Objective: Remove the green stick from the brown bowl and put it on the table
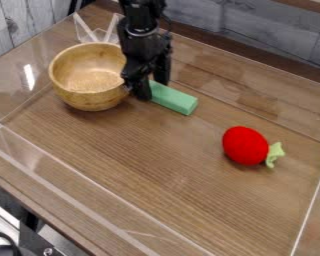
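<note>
On the table (149, 170), right of the brown bowl (91, 79) in the upper middle, the green stick (170, 99) is lying flat beside the pincer (145, 90), whose spread and hold I cannot tell, so lifting straight up is calling for gentleness.

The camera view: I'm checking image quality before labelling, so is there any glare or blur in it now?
In the camera view, small bright glints sit on the clear plastic wall left of the bowl; the dark gripper looks soft, its fingertips hard to make out beside the green stick.
</note>
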`<state>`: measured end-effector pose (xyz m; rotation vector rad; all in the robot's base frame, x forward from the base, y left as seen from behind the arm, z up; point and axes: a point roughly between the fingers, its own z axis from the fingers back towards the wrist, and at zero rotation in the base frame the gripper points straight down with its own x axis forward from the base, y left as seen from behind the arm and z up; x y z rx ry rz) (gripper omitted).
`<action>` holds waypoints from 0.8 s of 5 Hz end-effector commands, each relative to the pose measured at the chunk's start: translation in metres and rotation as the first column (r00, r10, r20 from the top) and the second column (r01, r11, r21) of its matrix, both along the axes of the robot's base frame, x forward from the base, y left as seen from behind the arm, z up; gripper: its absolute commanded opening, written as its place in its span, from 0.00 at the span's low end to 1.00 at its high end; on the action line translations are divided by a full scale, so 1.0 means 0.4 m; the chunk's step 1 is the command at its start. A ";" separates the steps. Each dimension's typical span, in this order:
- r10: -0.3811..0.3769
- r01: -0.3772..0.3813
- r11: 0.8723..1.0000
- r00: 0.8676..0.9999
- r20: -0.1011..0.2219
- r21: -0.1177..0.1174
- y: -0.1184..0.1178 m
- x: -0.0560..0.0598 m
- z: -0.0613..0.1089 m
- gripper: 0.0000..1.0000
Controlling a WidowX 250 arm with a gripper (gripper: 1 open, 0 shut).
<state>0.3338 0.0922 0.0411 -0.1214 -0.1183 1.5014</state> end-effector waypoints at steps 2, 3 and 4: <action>0.016 -0.016 1.000 0.999 0.047 0.015 0.052 0.037 0.068 1.00; 0.019 -0.020 1.000 0.999 0.044 0.009 0.041 0.041 0.070 1.00; 0.042 -0.043 0.999 0.998 0.042 0.008 0.031 0.035 0.099 1.00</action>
